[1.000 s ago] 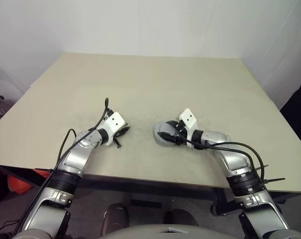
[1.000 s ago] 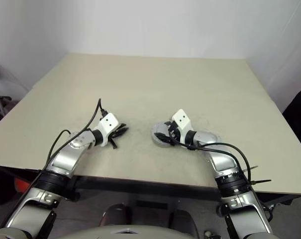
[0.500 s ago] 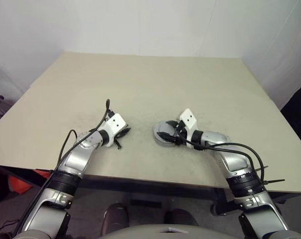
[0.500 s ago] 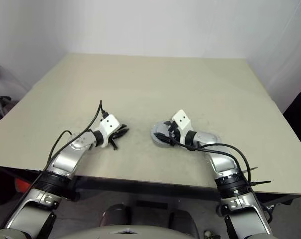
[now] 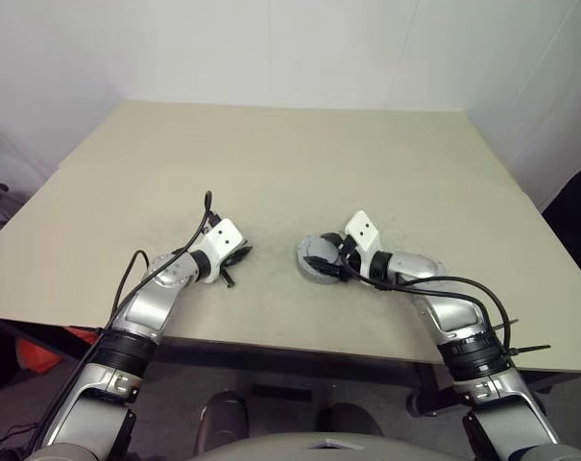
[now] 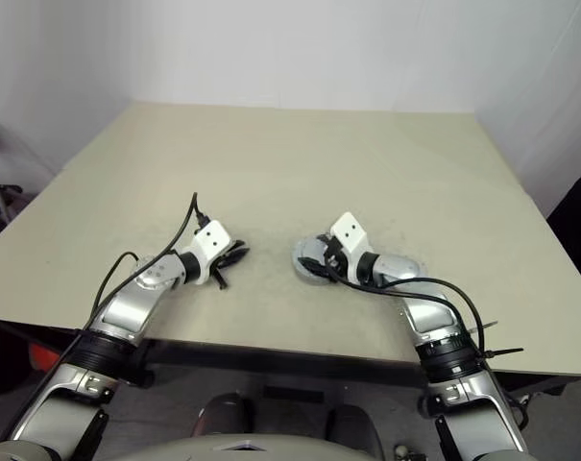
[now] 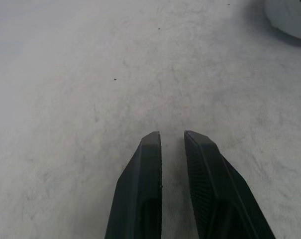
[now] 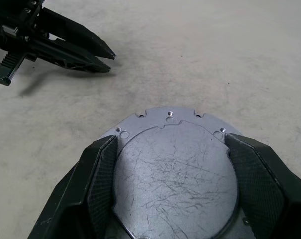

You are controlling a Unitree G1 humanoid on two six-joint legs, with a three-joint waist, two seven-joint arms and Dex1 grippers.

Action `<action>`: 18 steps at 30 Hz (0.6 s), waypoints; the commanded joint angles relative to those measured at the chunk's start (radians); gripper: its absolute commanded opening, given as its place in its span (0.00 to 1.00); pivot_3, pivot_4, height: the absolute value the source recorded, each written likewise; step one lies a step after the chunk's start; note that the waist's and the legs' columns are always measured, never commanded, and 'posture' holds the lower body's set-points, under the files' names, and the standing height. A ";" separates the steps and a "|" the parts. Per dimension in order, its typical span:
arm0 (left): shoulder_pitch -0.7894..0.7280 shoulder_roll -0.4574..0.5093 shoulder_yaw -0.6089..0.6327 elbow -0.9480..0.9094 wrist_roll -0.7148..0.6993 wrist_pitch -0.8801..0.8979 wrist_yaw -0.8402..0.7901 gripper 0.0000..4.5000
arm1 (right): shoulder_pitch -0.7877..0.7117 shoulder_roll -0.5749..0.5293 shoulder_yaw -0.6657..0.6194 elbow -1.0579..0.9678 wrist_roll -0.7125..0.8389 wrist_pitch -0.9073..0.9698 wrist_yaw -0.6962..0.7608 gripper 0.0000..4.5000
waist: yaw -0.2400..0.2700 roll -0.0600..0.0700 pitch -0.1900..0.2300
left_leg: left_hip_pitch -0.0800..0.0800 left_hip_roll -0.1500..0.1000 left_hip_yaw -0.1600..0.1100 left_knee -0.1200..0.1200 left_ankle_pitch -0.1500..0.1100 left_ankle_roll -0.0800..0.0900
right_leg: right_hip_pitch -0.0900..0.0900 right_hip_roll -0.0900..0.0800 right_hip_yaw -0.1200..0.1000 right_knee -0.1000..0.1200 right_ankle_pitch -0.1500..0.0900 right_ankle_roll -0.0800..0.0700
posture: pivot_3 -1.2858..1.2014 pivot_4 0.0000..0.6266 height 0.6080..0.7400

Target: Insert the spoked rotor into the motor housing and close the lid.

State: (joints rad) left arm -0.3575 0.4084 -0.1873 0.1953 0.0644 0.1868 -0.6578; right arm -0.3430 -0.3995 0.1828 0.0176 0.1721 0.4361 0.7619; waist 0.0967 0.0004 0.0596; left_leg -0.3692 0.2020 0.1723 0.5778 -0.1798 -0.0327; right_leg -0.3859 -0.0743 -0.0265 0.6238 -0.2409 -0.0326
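Gripping the lid (image 8: 175, 172) by its rim, our right gripper (image 8: 172, 169) has both fingers (image 8: 98, 179) spread wide against opposite edges, plain scratched face up, which we judge is for seating it on the motor housing (image 5: 316, 261) beneath. Just beside the lid, our left gripper (image 7: 172, 142) rests low over the table (image 5: 300, 163), jaws nearly together and empty, apparently standing clear. Spoked rotor and windings: under the lid, so we cannot confirm insertion.
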 commanded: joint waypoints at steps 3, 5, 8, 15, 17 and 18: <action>-0.009 0.010 0.007 -0.016 0.003 -0.013 0.007 0.18 | -0.018 -0.008 -0.008 -0.013 -0.004 -0.024 0.003 0.67 | 0.000 0.000 0.000 | 0.000 0.000 0.000 0.000 0.000 0.000 | 0.000 0.000 0.000 0.000 0.000 0.000 | 0.52 0.00 1.00; -0.008 0.010 0.007 -0.017 0.003 -0.012 0.008 0.18 | -0.021 -0.005 -0.011 -0.008 -0.007 -0.026 -0.005 0.67 | 0.000 0.000 0.000 | 0.000 0.000 0.000 0.000 0.000 0.000 | 0.000 0.000 0.000 0.000 0.000 0.000 | 0.52 0.00 1.00; -0.005 0.010 0.005 -0.020 0.003 -0.012 0.008 0.18 | -0.026 -0.001 -0.018 0.000 -0.011 -0.030 -0.018 0.67 | 0.000 0.000 0.000 | 0.000 0.000 0.000 0.000 0.000 0.000 | 0.000 0.000 0.000 0.000 0.000 0.000 | 0.52 0.00 1.00; -0.002 0.011 0.006 -0.023 0.003 -0.012 0.008 0.18 | -0.030 -0.012 -0.012 0.003 -0.020 -0.027 -0.007 0.67 | 0.000 0.000 0.000 | 0.000 0.000 0.000 0.000 0.000 0.000 | 0.000 0.000 0.000 0.000 0.000 0.000 | 0.52 0.00 1.00; -0.001 0.011 0.006 -0.023 0.003 -0.012 0.008 0.18 | -0.030 -0.015 -0.008 0.009 -0.027 -0.028 -0.006 0.67 | 0.000 0.000 0.000 | 0.000 0.000 0.000 0.000 0.000 0.000 | 0.000 0.000 0.000 0.000 0.000 0.000 | 0.52 0.00 1.00; -0.001 0.011 0.006 -0.023 0.003 -0.012 0.008 0.18 | -0.030 -0.016 -0.007 0.014 -0.031 -0.026 -0.008 0.67 | 0.000 0.000 0.000 | 0.000 0.000 0.000 0.000 0.000 0.000 | 0.000 0.000 0.000 0.000 0.000 0.000 | 0.52 0.00 1.00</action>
State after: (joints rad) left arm -0.3515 0.4099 -0.1874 0.1953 0.0646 0.1866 -0.6540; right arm -0.3475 -0.4013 0.1839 0.0279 0.1581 0.4253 0.7619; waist 0.0968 0.0004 0.0596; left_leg -0.3690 0.2019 0.1722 0.5779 -0.1797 -0.0329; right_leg -0.3857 -0.0743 -0.0265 0.6240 -0.2409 -0.0325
